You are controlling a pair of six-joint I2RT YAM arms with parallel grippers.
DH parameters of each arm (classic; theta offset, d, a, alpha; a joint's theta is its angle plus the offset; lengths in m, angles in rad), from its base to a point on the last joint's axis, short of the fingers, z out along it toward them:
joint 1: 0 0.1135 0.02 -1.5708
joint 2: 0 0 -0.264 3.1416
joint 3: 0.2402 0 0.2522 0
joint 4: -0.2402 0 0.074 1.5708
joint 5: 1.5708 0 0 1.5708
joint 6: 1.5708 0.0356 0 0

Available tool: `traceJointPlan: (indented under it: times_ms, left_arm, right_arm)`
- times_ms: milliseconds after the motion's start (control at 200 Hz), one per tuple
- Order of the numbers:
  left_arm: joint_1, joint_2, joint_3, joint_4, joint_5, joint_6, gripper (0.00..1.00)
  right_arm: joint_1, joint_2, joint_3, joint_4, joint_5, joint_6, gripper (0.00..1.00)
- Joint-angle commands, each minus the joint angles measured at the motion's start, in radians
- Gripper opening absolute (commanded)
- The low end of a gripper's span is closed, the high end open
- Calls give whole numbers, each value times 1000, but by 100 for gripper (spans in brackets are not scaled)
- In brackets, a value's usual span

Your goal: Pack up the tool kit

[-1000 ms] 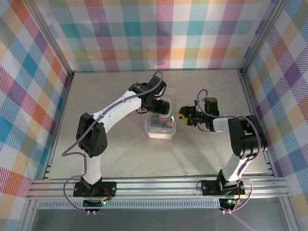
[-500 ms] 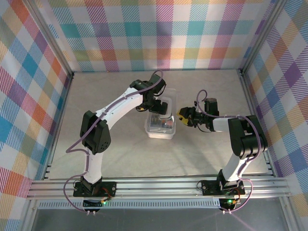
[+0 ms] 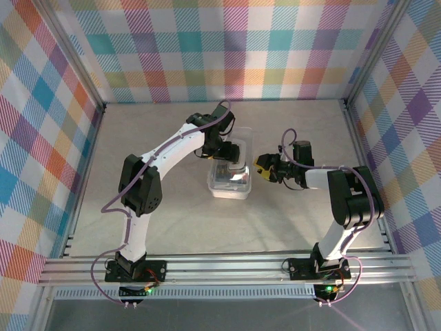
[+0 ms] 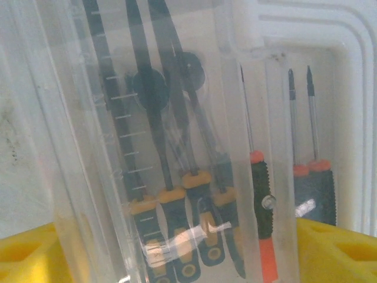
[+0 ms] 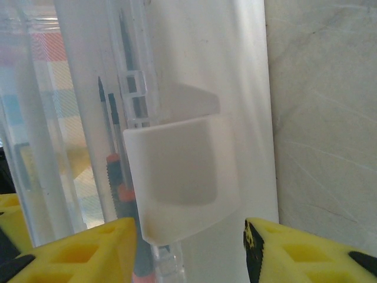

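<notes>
A: Left gripper?
B: Spread wide over the clear box. Whether its fingers touch the plastic, I cannot tell. Screwdrivers lie inside, side by side, handles nearest the gripper.
A: Right gripper?
B: Spread too, with one finger on either side of the frosted latch tab on the box's right wall.
A: And the box?
B: Mid-worktop, between both arms.
</notes>
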Motion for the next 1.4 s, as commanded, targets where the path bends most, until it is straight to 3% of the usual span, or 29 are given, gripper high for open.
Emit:
traceJointPlan:
  times_ms: [0, 130, 420, 465, 535, 650, 760, 1180, 1395]
  left_arm:
    - [26, 12, -89, 48, 12, 26, 65]
    - [61, -26, -177, 82, 44, 39, 50]
    - [105, -66, -273, 118, 66, 51, 47]
    - [105, -66, -267, 113, 63, 52, 50]
    - [105, -67, -248, 102, 76, 53, 68]
    - [100, -74, -173, 60, 80, 61, 83]
    - [89, -71, -78, 12, 64, 60, 88]
    - [-1, 85, 167, -144, -7, 76, 96]
    - [-4, 117, 169, -180, -118, 52, 86]
  right_arm:
    - [-21, -32, 3, 42, -33, -6, 54]
    - [-41, -31, -9, 99, -74, 16, 60]
    - [-39, 13, -7, 187, -102, 69, 65]
    - [-39, 18, -6, 184, -96, 70, 65]
    - [-40, 20, -1, 146, -76, 50, 65]
    - [-41, 13, -11, 132, -69, 29, 64]
    - [-40, 5, -12, 94, -45, 5, 64]
    - [-46, -7, -44, 80, -29, -34, 66]
    - [-43, -13, -58, 97, -36, -30, 67]
